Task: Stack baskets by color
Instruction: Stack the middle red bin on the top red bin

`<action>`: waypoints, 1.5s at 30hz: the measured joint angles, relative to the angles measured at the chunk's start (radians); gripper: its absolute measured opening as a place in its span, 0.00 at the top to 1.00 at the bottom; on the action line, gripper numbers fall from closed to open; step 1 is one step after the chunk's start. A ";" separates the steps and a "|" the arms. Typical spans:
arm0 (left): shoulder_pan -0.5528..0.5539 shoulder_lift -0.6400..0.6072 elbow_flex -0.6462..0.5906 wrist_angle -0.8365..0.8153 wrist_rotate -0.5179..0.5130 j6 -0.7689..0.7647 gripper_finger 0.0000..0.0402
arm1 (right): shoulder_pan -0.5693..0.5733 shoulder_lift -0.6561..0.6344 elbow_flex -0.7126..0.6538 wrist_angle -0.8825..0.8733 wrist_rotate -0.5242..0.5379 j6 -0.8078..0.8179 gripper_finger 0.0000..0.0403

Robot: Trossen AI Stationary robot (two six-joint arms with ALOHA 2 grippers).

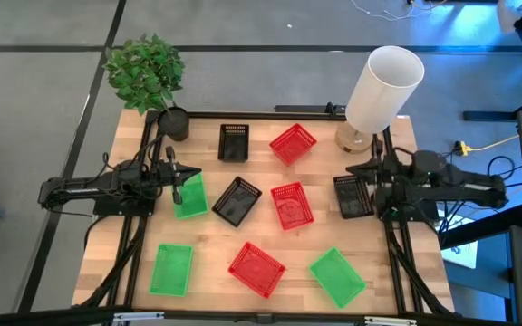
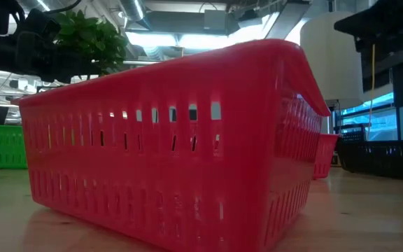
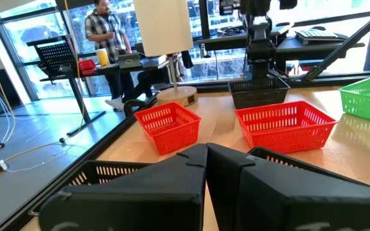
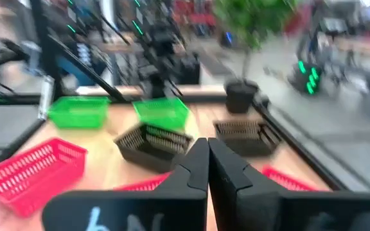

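- Fingers on both arms are pressed together and pinching nothing from what I can see: the left gripper (image 1: 172,172) sits just above a green basket (image 1: 189,196) near the table's left edge, the right gripper (image 1: 376,172) hangs by a black basket (image 1: 352,196) near the right edge.
- Nothing is stacked yet, so I'd say we're at the very start. All the baskets lie singly and empty.
- Green: the other two are along the front edge, one towards the left corner (image 1: 171,268), one right of the middle (image 1: 337,276).
- Red: one towards the back edge (image 1: 292,143), one mid-table (image 1: 291,205), one at the front (image 1: 256,268), right up against the low camera.
- Black: besides the right one, I count two more, at the back (image 1: 233,141) and mid-table (image 1: 236,200).
- To do it well I'd spread the fingers first, come down over one wall of the nearest basket, pinch the rim, then lower it squarely into a same-colour one so it nests.
- Watch the plant pot (image 1: 174,122) and the lamp (image 1: 378,93) at the back corners.
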 joint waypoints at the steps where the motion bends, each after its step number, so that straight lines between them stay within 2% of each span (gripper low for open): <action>1: 0.000 0.000 0.000 0.000 0.000 0.000 1.00 | 0.000 0.045 0.047 -0.044 0.014 0.030 1.00; 5: 0.000 0.000 0.000 0.000 0.000 0.000 1.00 | 0.000 0.250 0.234 -0.200 0.026 0.200 1.00; 11: 0.000 0.000 0.000 0.000 0.000 0.000 1.00 | 0.001 0.556 0.537 -0.540 0.019 0.346 1.00; 16: 0.000 0.000 0.000 0.000 0.000 0.000 1.00 | 0.000 0.739 0.752 -0.763 -0.017 0.509 1.00; 19: 0.000 0.000 0.000 0.000 0.000 0.000 1.00 | 0.000 0.807 0.833 -0.835 -0.069 0.545 1.00; 25: 0.000 0.000 0.000 0.000 0.000 0.000 1.00 | 0.000 0.892 0.911 -0.852 -0.104 0.548 0.95; 31: 0.000 0.000 0.000 0.000 0.000 0.000 1.00 | 0.001 0.937 0.921 -0.852 -0.153 0.551 0.87; 45: 0.000 0.000 0.000 0.000 0.000 0.000 1.00 | -0.001 0.993 0.921 -0.829 -0.254 0.552 0.86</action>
